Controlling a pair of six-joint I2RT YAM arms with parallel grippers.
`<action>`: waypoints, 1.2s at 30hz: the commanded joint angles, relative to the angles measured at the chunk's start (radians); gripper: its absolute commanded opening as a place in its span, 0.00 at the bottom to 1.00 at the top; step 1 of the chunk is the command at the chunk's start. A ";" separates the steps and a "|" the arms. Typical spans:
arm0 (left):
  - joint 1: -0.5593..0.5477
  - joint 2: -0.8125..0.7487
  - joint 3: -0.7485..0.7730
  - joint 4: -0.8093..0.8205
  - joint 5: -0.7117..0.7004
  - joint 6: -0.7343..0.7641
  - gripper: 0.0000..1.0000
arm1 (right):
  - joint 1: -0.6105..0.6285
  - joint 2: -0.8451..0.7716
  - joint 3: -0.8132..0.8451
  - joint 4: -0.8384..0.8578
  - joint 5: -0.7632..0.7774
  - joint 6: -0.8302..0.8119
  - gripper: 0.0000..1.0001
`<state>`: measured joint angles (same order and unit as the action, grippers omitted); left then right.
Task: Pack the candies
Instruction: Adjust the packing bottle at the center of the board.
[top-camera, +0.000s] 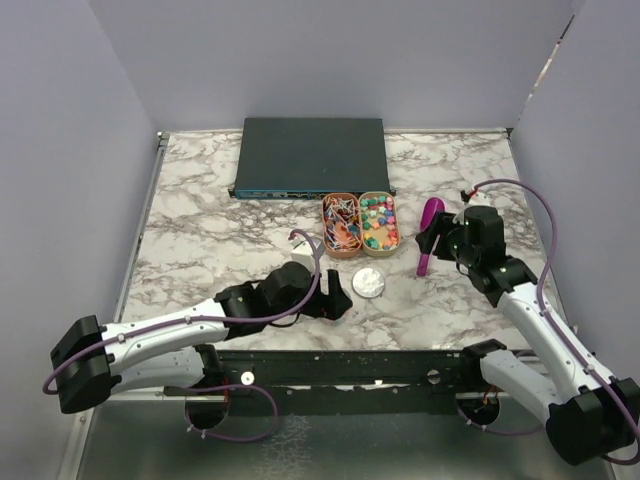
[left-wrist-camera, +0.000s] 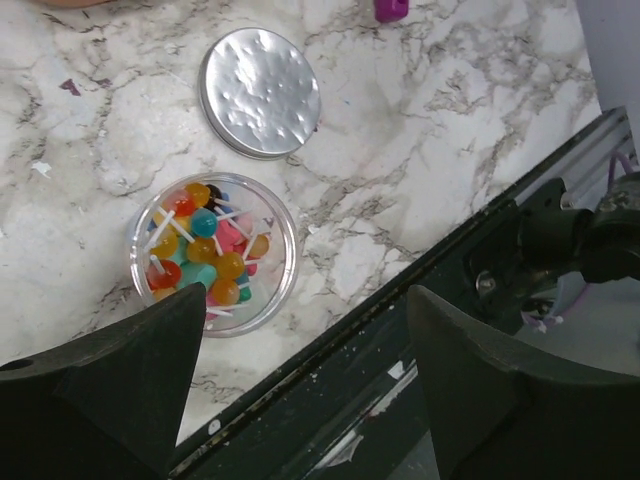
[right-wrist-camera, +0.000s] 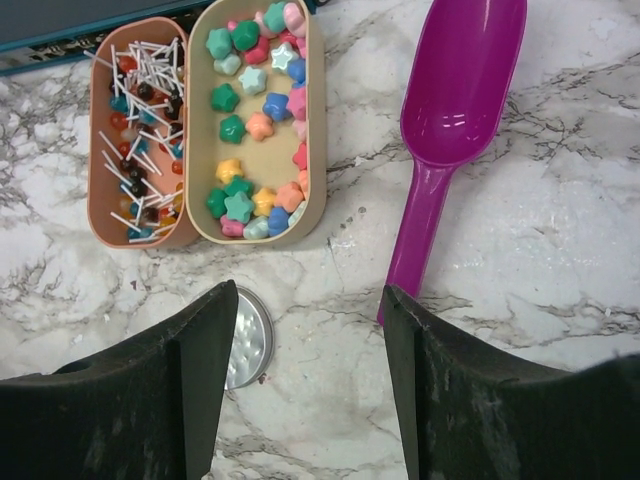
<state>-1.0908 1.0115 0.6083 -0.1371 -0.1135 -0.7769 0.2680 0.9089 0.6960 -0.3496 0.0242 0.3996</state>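
Note:
The candies (right-wrist-camera: 262, 130) are small pastel sweets lying in a beige oval tray (right-wrist-camera: 196, 160); they also show in the top view (top-camera: 378, 222). A purple scoop (right-wrist-camera: 455, 110) lies empty on the marble to their right, handle toward me, and shows in the top view too (top-camera: 431, 216). My right gripper (right-wrist-camera: 309, 288) is open and empty above bare marble, its right finger near the scoop's handle end. My left gripper (left-wrist-camera: 305, 291) is open and empty over the marble. Its left finger overlaps a clear round tub (left-wrist-camera: 278, 262) of ball lollipops.
A pink oval tray (right-wrist-camera: 97, 190) of stick lollipops touches the beige tray's left side. A round silver lid (left-wrist-camera: 260, 92) lies flat beyond the tub and shows in the top view (top-camera: 367, 282). A dark flat box (top-camera: 310, 155) stands at the back. A black rail (left-wrist-camera: 420, 270) runs along the front edge.

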 joint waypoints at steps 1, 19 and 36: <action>-0.006 0.020 -0.015 0.052 -0.106 -0.018 0.79 | -0.004 -0.017 -0.029 -0.021 -0.053 -0.012 0.62; 0.005 0.101 0.000 0.001 -0.147 -0.055 0.32 | -0.003 -0.016 -0.041 -0.009 -0.078 -0.014 0.61; 0.014 0.147 0.055 -0.166 -0.253 -0.042 0.17 | -0.004 -0.010 -0.048 -0.002 -0.084 -0.011 0.61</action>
<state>-1.0809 1.1267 0.6407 -0.2703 -0.3332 -0.8230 0.2680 0.9020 0.6636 -0.3492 -0.0402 0.3988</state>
